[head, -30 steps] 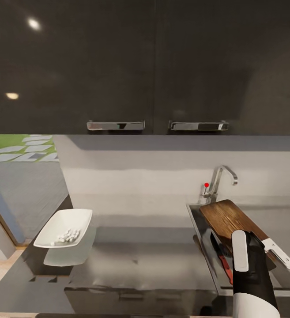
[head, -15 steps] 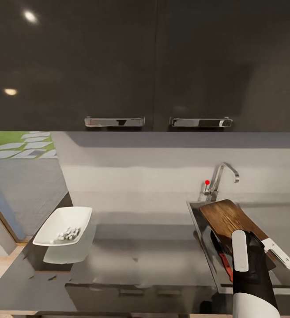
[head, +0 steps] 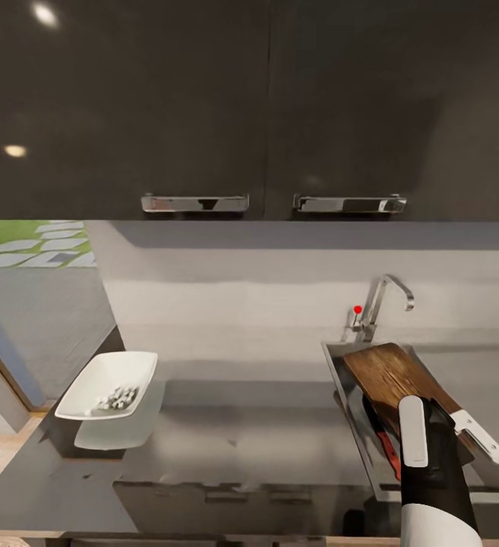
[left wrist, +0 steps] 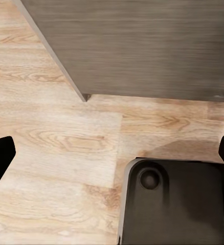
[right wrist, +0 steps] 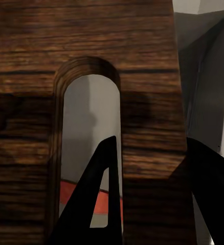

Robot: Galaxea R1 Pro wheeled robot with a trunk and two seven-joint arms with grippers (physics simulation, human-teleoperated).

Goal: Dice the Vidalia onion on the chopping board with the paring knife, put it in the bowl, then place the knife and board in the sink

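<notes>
Our right pincer (head: 462, 425) grips the chopping board (head: 390, 376) by its slot end, tilted over the sink (head: 339, 372). The paring knife (head: 386, 448) lies beneath. Our left pincer is open.

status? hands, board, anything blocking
Right hand shut on brown wooden chopping board, tilted over the grey steel sink. Left hand open, over floor. Red-handled paring knife in sink beneath the board.

Dark-brown grained chopping board (head: 392, 377), red-handled paring knife (head: 386, 453), white bowl (head: 109, 384), glossy grey countertop (head: 241, 448).
</notes>
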